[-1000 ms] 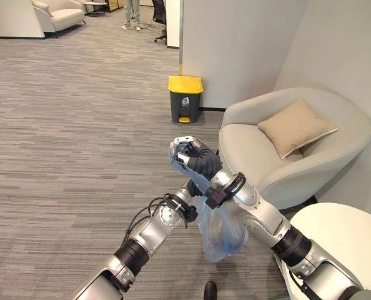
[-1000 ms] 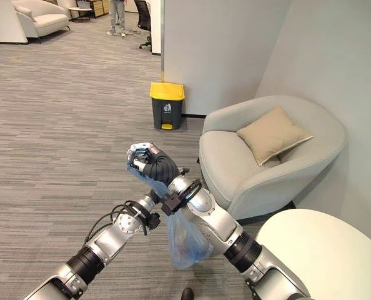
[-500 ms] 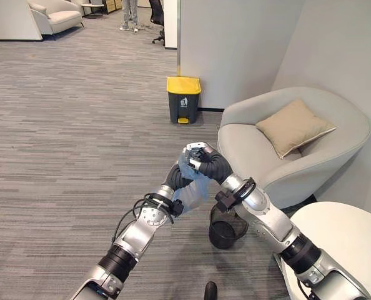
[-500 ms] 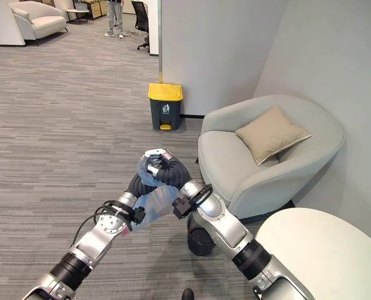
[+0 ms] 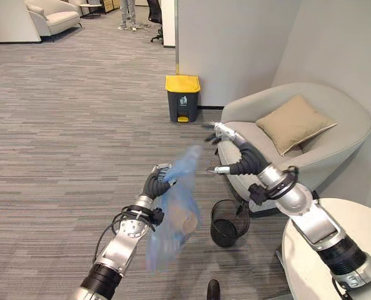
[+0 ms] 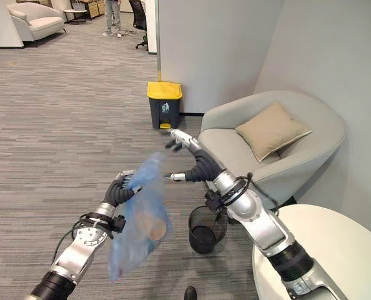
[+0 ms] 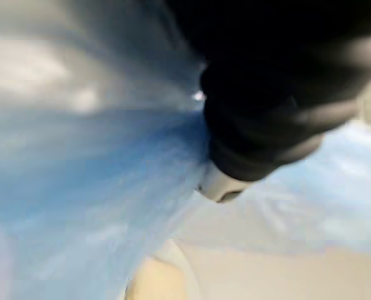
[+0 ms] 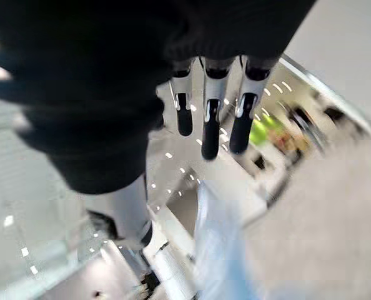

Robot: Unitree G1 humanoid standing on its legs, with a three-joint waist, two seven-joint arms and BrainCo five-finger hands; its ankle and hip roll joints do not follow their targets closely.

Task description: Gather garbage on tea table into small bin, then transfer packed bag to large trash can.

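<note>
A translucent blue garbage bag is held aloft over the grey carpet by the left hand, whose fingers are curled round the bunched top of the plastic. A tan, rounded item is seen through the sagging lower part of the bag; the rest of its contents cannot be made out. In the left wrist view, the blue film is pressed close against the hand's dark cover.

Just beside the bag, the small black mesh bin is seen standing on the carpet, unlined. The round white worktop is cut off at the near right corner. The right hand is raised apart from the bag, its fingers spread straight and nothing gripped.

Behind it, a light grey armchair with a beige cushion is set against the wall. Open carpet is left between the bag and the dark large trash can with a yellow lid by the partition; a small white pictogram is carried on its front. Farther off, a pale sofa and a person's legs are cropped by the top edge.
</note>
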